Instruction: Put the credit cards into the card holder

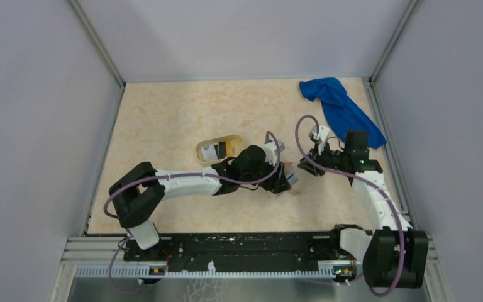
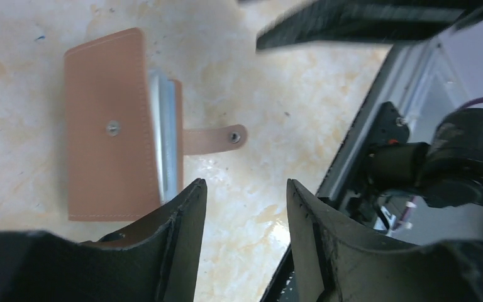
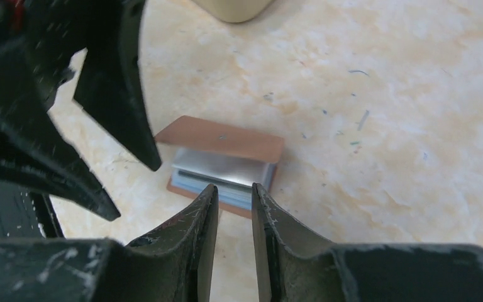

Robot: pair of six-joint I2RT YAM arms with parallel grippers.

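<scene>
Card holder (image 2: 110, 129) lies flat on the counter (image 1: 163, 113), a little right of centre and nearer the near edge than the far one. It is folded over, tan cover up, with the grey-blue card slots showing along its open side. Its strap (image 2: 210, 138) sticks out unfastened and rests on the counter. We note the left claw (image 2: 245, 189) just above the holder's strap side, jaws wide apart and empty. The right claw (image 3: 234, 192) is well above the counter on the opposite side, pointed at the slots; its jaws stand a narrow gap apart with nothing between them. Credit cards (image 1: 219, 150), white and dark, sit in the pale yellow oval tray (image 1: 202, 148), just beyond the left claw toward the far edge. A blue cloth (image 1: 339, 107) is bunched at the far right corner.
</scene>
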